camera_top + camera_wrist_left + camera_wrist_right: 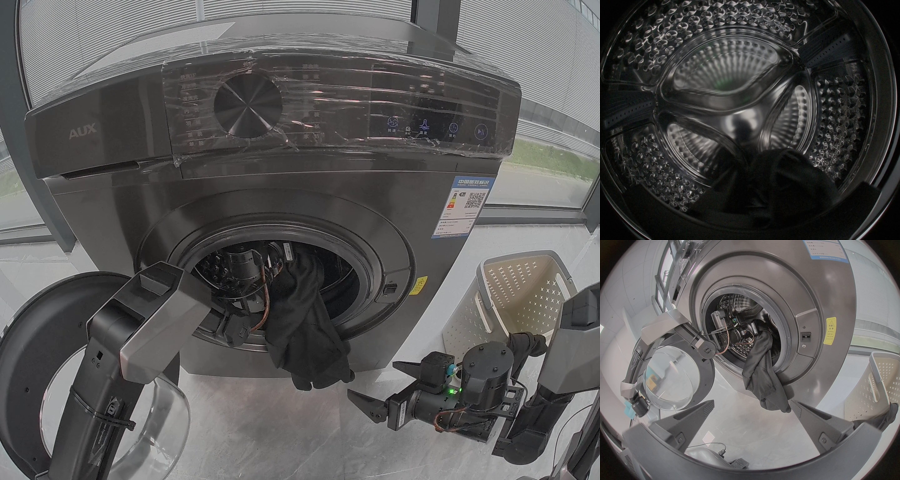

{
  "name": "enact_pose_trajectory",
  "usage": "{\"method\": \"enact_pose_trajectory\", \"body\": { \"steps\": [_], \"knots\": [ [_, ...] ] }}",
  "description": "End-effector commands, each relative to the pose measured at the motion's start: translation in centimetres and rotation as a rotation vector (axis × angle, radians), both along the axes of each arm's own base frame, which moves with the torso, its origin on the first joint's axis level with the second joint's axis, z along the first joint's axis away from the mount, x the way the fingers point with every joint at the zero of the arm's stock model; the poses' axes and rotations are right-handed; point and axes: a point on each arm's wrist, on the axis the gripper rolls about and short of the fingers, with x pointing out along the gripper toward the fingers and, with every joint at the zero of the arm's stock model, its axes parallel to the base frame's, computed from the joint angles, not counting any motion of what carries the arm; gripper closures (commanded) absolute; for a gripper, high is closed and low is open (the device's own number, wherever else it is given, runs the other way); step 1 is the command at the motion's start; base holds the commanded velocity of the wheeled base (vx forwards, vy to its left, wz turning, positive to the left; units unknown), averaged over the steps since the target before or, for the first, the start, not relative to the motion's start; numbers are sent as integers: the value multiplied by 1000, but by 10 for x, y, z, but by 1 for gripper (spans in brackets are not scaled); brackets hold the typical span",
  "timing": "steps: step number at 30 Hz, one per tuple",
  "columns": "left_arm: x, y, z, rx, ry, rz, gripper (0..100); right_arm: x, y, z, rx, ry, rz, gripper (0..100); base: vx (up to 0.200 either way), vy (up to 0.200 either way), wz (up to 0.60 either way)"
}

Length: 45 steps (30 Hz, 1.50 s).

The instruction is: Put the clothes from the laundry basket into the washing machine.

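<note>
A black garment point(306, 325) hangs out of the washing machine point(300, 187) opening, draped over the lower rim with its end near the floor. Its upper part lies inside the drum point(734, 93), where it shows as a dark heap of black garment point(787, 187) at the bottom. My left arm reaches through the opening, its wrist point(244, 269) inside the drum beside the garment's top; its fingers are hidden. My right gripper point(375, 381) hovers low over the floor, right of the garment's hanging end, open and empty. The right gripper point(750, 402) faces the machine front.
The round door point(37, 350) stands swung open on the left. A cream laundry basket point(525, 287) stands on the floor to the right of the machine, with a dark cloth point(528, 344) over its near rim. Bare grey floor lies in front.
</note>
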Motion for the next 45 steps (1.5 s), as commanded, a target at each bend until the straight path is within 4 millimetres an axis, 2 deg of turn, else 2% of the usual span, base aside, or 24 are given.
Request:
{"method": "enact_pose_trajectory", "body": {
  "steps": [1, 4, 6, 8, 15, 24, 32, 33, 36, 41, 44, 45],
  "knots": [
    [1, 1, -2, -8, -4, 1, 0, 0, 0, 0, 3, -4, -1, 0, 0, 0, 0],
    [-7, 5, -2, 11, 26, 4, 0, 1, 1, 2, 14, -13, 0, 0, 0, 0, 0],
    [-23, 9, 5, 36, 70, -19, 0, 1, 1, 2, 14, -13, 0, 0, 0, 0, 0],
    [-32, 9, 5, 57, 102, -60, 0, 1, 1, 2, 15, -14, 0, 0, 0, 0, 0],
    [-67, 6, -10, 142, 239, -228, 0, 1, 1, 2, 17, -15, 1, 0, 0, 0, 0],
    [-81, -11, -32, 185, 321, -299, 0, 0, 1, 1, 15, -12, 3, 0, 0, 0, 0],
    [-70, -14, -56, 238, 361, -286, 0, 0, 1, 2, 16, -14, 3, 0, 0, 0, 0],
    [-68, -14, -58, 238, 362, -285, 100, 0, 1, 2, 18, -14, 2, 0, 0, 0, 0],
    [-64, -15, -65, 241, 363, -279, 100, 0, 1, 2, 23, -12, -1, 0, 0, 0, 0],
    [-61, -14, -65, 235, 352, -275, 100, 0, 1, 2, 25, -12, 0, 0, 0, 0, 0],
    [-57, -9, -59, 225, 335, -269, 100, 1, 1, 2, 26, -14, 0, 0, 0, 0, 0],
    [-49, -3, -51, 208, 311, -249, 100, 1, 1, 2, 26, -14, 0, 0, 0, 0, 0]
  ]
}}
